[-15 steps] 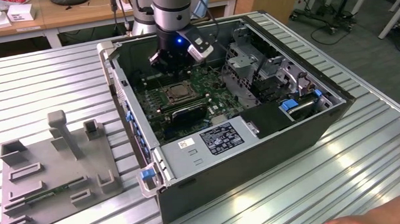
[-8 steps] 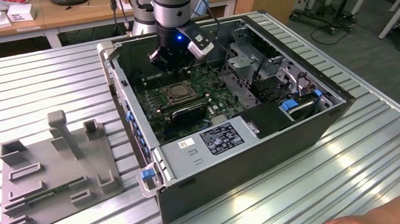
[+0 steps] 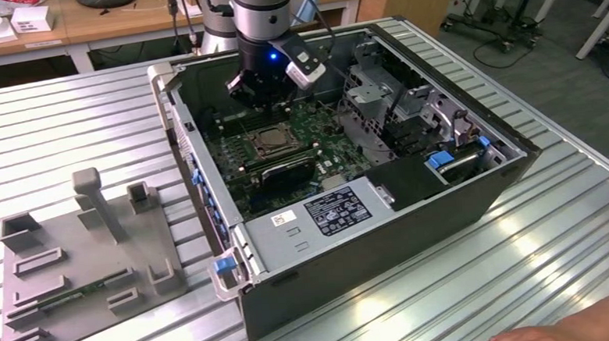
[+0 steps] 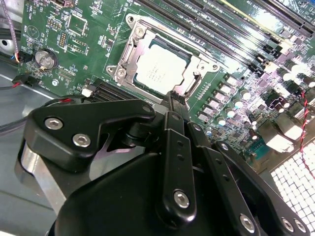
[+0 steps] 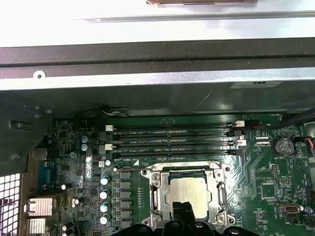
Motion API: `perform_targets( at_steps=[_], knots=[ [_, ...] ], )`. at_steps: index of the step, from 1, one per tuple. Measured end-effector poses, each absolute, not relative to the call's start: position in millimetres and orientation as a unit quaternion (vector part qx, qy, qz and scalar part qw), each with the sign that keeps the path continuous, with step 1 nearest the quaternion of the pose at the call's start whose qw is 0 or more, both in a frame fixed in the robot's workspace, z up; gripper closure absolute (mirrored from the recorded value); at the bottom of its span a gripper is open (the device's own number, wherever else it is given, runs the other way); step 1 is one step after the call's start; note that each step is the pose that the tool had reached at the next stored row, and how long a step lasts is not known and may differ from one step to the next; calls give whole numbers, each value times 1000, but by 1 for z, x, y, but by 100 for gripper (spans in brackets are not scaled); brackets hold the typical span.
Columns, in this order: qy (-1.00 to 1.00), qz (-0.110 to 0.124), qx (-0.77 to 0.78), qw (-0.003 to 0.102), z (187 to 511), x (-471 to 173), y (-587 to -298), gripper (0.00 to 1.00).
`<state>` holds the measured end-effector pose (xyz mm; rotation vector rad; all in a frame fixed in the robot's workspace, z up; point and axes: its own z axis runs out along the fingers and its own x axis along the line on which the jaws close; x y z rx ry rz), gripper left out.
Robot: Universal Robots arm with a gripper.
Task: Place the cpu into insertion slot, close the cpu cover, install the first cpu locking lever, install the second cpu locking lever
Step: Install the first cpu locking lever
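The cpu point(image 4: 161, 69) lies flat in the slot point(image 4: 140, 32) with its grey top up, and the cover point(image 4: 129, 51) is folded down over its edges. The slot sits on the board point(image 4: 88, 44) just beside the long memory slots point(image 5: 172, 140), inside the open case point(image 3: 392, 236). My claw point(image 4: 175, 98) hangs close over one edge of the cover, clenched, with nothing between the fingers. The case stands on the ribbed table point(image 3: 72, 112), and a person's hand point(image 3: 548, 333) is at the table's edge.
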<state>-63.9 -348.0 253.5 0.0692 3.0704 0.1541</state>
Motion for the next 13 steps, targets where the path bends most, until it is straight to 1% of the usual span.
perform_targets(
  at_steps=[4,6,10,13],
  knots=[
    [998,50,22,33,254,-64,-348,90],
    [998,50,23,31,254,-64,-348,90],
    [998,50,23,22,253,-64,-348,90],
    [998,50,23,13,252,-64,-348,90]
  ],
)
